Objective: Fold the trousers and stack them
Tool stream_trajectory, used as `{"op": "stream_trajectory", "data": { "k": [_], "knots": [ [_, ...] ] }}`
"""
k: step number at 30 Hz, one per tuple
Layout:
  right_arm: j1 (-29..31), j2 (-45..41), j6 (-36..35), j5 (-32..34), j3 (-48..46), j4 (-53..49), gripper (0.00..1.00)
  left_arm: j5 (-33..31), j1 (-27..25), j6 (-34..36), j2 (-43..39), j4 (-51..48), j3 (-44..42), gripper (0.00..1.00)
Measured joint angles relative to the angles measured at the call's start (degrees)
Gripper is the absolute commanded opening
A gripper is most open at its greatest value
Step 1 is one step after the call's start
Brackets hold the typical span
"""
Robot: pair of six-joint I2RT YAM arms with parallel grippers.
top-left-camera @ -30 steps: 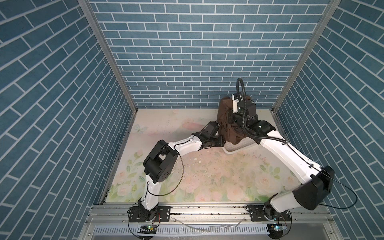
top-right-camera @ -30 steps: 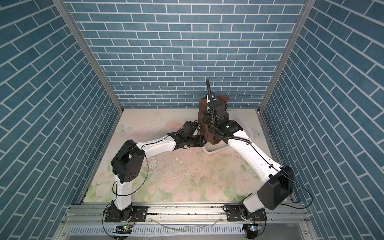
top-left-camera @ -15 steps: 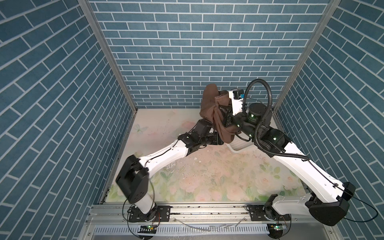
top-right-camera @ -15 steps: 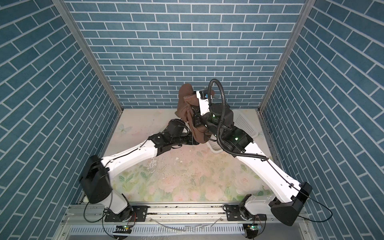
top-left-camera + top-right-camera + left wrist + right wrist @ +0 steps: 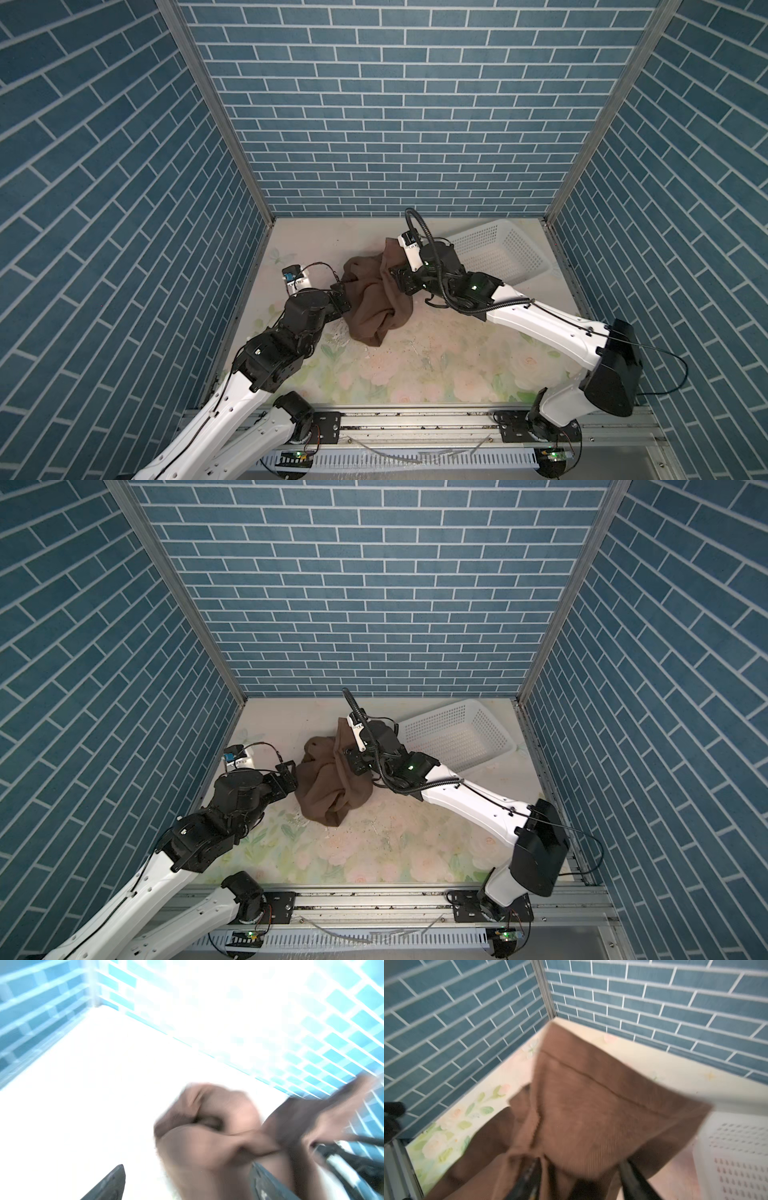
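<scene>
The dark brown trousers [image 5: 374,303] [image 5: 328,787] are bunched up in the air above the floral mat, a little left of centre. One flap stands up against my right gripper [image 5: 398,279] [image 5: 352,762]. In the right wrist view that gripper [image 5: 579,1180] has its jaws apart, with brown cloth [image 5: 591,1105] draped loosely between and over them. My left gripper [image 5: 341,296] [image 5: 289,776] sits at the bunch's left edge. In the blurred left wrist view it [image 5: 187,1184] is wide open, with the trousers [image 5: 207,1136] just ahead of and partly between its fingers.
A white perforated basket [image 5: 498,253] [image 5: 457,737] [image 5: 737,1157] stands tilted at the back right, behind my right arm. Blue brick walls enclose the mat on three sides. Bare floral mat [image 5: 436,365] stretches in front of the trousers.
The trousers, held up high near the basket, have moved to left of centre, still up off the mat. My right gripper has opened. My left gripper has opened wider and drawn back to the left.
</scene>
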Motion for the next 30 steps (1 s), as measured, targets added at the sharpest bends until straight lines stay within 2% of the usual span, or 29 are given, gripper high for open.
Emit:
{"op": "stream_trajectory", "data": {
  "k": [3, 6, 8, 9, 10, 11, 12, 16, 20, 26, 30],
  "knots": [
    [-0.5, 4.5, 1.27, 1.05, 0.04, -4.2, 0.86, -1.03, 1.55, 0.35, 0.28, -1.4, -1.36, 0.94],
    [-1.99, 6.45, 2.21, 1.79, -0.02, -7.96, 0.86, -0.63, 3.41, 1.9, 4.37, -1.7, -1.44, 0.94],
    [-3.56, 6.25, 2.6, 2.82, -0.02, -9.4, 0.79, 0.87, 4.85, 3.67, 8.33, -1.14, -1.29, 0.94],
    [-4.83, 6.03, 2.78, 3.5, 0.0, -10.19, 0.68, 1.79, 5.51, 4.63, 10.6, -0.79, -0.96, 0.95],
    [-6.12, 5.88, 3.52, 3.93, 0.0, -10.91, 0.47, 3.21, 6.32, 5.88, 13.66, -0.31, -0.2, 0.94],
    [-7.54, 5.88, 4.0, 4.17, -0.02, -11.58, 0.3, 4.35, 6.82, 6.71, 16.04, 0.2, 0.59, 0.95],
    [-9.29, 5.88, 4.33, 4.26, -0.02, -12.37, 0.22, 5.73, 7.45, 7.78, 19.21, 0.66, 1.92, 0.95],
    [-15.32, 6.01, 6.19, 4.28, -0.31, -13.94, 0.21, 10.71, 9.55, 10.6, 29.88, 2.69, 8.59, 0.94],
    [-17.57, 9.05, 6.23, 3.58, 1.27, -15.37, 0.22, 16.81, 12.96, 11.21, 40.48, 4.15, 16.15, 0.91],
    [-18.49, 19.45, 2.84, 3.93, 14.53, -19.8, 0.22, 26.21, 16.06, 11.06, 54.75, 3.23, 29.42, 0.88],
    [-19.69, 22.73, 0.72, 3.1, 20.41, -19.96, 0.22, 30.05, 16.02, 11.04, 58.1, 3.41, 32.74, 0.86]
  ]
}}
